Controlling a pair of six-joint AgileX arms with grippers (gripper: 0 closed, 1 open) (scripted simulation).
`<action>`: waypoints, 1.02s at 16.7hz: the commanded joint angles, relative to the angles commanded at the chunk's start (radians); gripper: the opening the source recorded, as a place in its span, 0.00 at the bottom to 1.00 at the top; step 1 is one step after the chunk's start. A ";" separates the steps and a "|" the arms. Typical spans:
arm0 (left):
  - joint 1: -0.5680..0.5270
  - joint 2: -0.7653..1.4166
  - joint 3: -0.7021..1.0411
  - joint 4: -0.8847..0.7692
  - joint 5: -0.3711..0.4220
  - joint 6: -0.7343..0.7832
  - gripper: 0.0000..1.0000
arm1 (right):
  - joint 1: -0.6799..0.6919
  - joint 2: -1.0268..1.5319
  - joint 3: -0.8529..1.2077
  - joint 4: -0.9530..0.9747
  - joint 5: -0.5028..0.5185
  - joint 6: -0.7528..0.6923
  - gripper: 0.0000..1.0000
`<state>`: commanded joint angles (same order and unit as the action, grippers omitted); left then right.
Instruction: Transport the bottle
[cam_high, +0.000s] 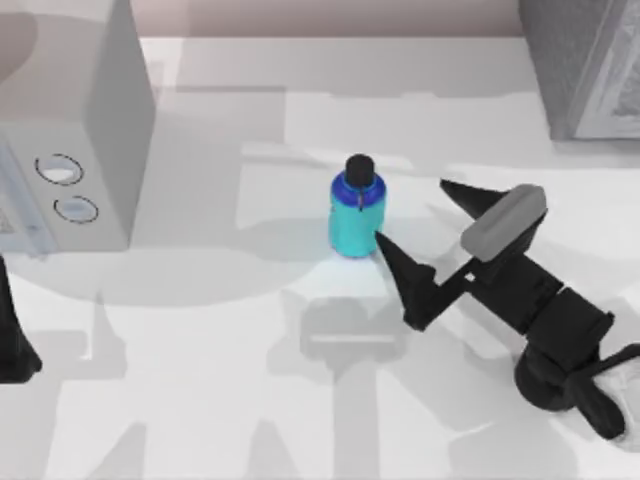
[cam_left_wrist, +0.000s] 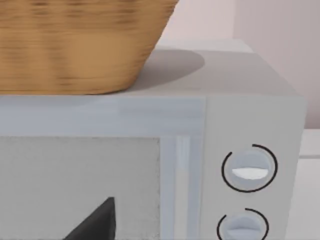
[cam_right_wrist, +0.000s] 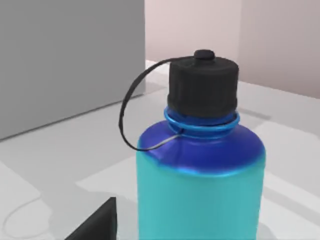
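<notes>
Upright near the white table's (cam_high: 200, 400) middle, small squat cyan bottle (cam_high: 355, 215), likely rigid, light, slippery; best gripped mid-body by wide-open right gripper (cam_high: 415, 215) just beside.

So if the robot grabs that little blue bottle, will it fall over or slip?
Probably not easily: the bottle stands upright and looks squat, so it should resist tipping. Its smooth round body might slip or roll if knocked flat. The open right gripper sits beside its body, a sensible place to squeeze.
</notes>
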<state>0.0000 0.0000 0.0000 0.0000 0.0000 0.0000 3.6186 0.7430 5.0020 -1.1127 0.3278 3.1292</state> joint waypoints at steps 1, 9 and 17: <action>0.000 0.000 0.000 0.000 0.000 0.000 1.00 | 0.005 -0.008 -0.023 0.014 -0.005 0.000 1.00; 0.000 0.000 0.000 0.000 0.000 0.000 1.00 | 0.053 -0.083 -0.236 0.149 -0.054 0.001 1.00; 0.000 0.000 0.000 0.000 0.000 0.000 1.00 | 0.081 -0.127 -0.357 0.226 -0.081 0.001 1.00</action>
<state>0.0000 0.0000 0.0000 0.0000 0.0000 0.0000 3.6991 0.6161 4.6451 -0.8871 0.2468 3.1304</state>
